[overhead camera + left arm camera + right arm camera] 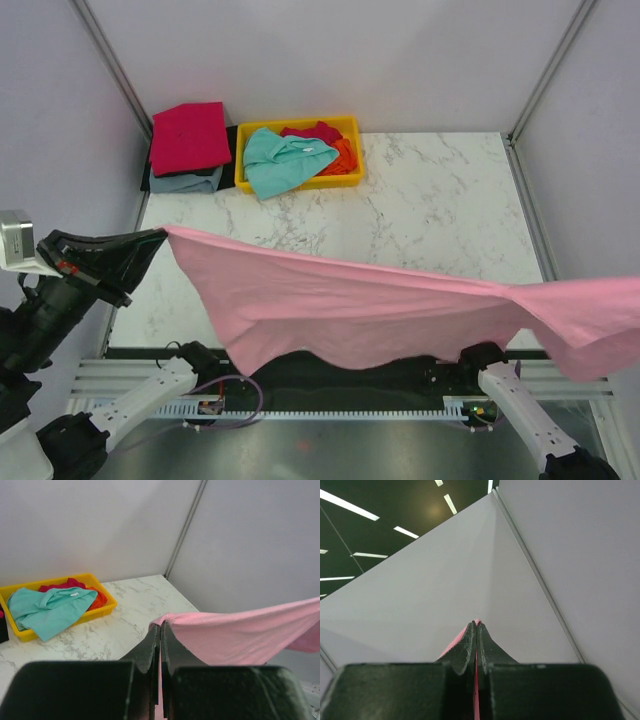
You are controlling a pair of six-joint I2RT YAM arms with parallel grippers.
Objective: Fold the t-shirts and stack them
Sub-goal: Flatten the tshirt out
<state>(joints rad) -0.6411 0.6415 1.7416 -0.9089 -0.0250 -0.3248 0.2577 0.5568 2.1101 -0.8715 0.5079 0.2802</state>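
A light pink t-shirt point(350, 300) hangs stretched in the air above the table's near edge, between my two grippers. My left gripper point(160, 236) is shut on its left corner, as the left wrist view shows point(161, 625), with the pink cloth point(240, 635) running off to the right. My right gripper point(477, 625) is shut on a pink edge and points up at the wall. In the top view it lies past the right edge or behind the cloth. A teal tee point(280, 160), a red one point(315, 131) and an orange one point(345, 155) lie in the tray.
The yellow tray point(350, 125) stands at the back of the marble table point(430, 210). Left of it is a folded stack, a crimson tee point(190, 135) on a grey-blue one point(185, 182). Grey walls close in the sides and back.
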